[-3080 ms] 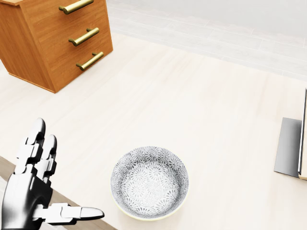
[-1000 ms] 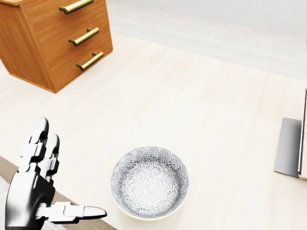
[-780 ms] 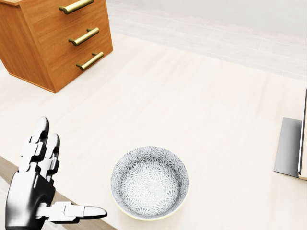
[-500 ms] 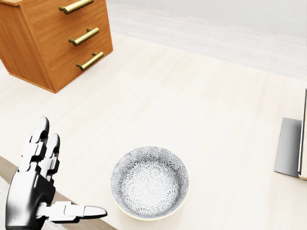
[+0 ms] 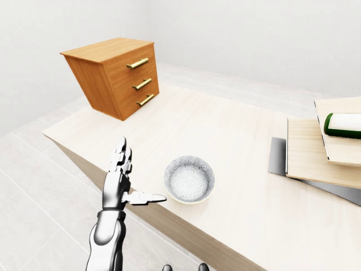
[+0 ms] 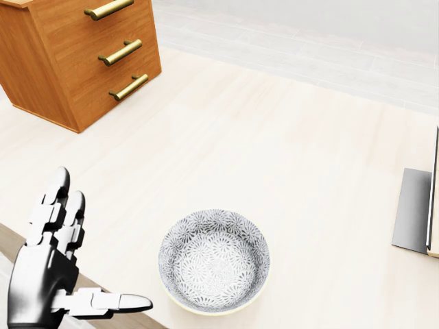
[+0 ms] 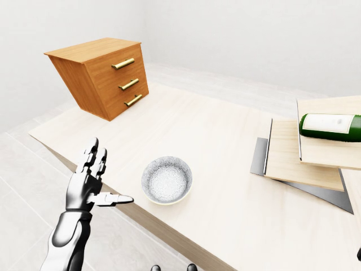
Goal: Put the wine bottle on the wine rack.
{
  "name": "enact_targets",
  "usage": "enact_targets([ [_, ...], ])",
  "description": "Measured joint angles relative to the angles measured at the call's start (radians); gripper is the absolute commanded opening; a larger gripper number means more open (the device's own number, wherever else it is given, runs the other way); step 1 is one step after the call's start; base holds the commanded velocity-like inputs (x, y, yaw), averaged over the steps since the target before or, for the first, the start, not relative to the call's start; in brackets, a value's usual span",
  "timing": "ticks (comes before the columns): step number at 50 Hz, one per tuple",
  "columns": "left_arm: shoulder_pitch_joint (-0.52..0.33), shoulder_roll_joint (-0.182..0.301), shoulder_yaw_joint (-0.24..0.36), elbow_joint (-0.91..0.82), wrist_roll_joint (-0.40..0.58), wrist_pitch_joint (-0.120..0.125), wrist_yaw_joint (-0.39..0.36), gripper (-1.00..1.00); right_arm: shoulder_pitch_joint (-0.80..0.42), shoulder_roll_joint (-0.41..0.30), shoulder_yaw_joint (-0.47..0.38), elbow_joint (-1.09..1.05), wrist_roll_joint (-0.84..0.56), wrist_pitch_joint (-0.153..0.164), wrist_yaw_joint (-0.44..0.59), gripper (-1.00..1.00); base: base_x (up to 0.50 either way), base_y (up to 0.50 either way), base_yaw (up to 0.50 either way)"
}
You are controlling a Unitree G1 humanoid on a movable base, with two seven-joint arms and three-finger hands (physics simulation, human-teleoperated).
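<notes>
The green wine bottle [image 7: 330, 127] with a white label lies on its side on the top board of the stepped wooden wine rack [image 7: 299, 155], at the right edge of the right-eye view. My left hand [image 6: 92, 250] hovers at the table's near edge, far to the left of the bottle. Its fingers [image 6: 58, 205] point up and the thumb sticks out sideways, so it is open and holds nothing. My right hand does not show in any view.
A patterned white bowl [image 6: 214, 260] sits on the pale wooden table [image 6: 274, 151] just right of my left hand. A tilted wooden cabinet [image 6: 75, 55] with three brass-handled drawers stands at the top left. A grey plate [image 6: 411, 209] lies under the rack.
Compared with three seconds ago my left hand has shifted slightly up and to the right. Over the last second nothing has moved.
</notes>
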Motion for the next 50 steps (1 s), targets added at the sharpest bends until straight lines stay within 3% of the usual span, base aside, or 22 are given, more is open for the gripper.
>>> enact_targets([
  [25, -0.008, 0.001, 0.005, 0.03, -0.006, -0.021, -0.004, 1.0, 0.02, -0.015, -0.051, 0.049, 0.067, 0.0, 0.086, 1.0, 0.0, 0.0, 0.0],
  [36, -0.007, 0.001, 0.003, 0.029, -0.005, -0.021, -0.003, 1.0, 0.372, -0.034, -0.075, 0.078, 0.066, 0.0, 0.115, 1.0, 0.0, 0.0, 0.0],
  [50, -0.007, 0.0, 0.0, 0.023, -0.005, -0.016, -0.002, 1.0, 0.556, -0.052, -0.097, 0.104, 0.079, 0.0, 0.155, 1.0, 0.0, 0.0, 0.0],
])
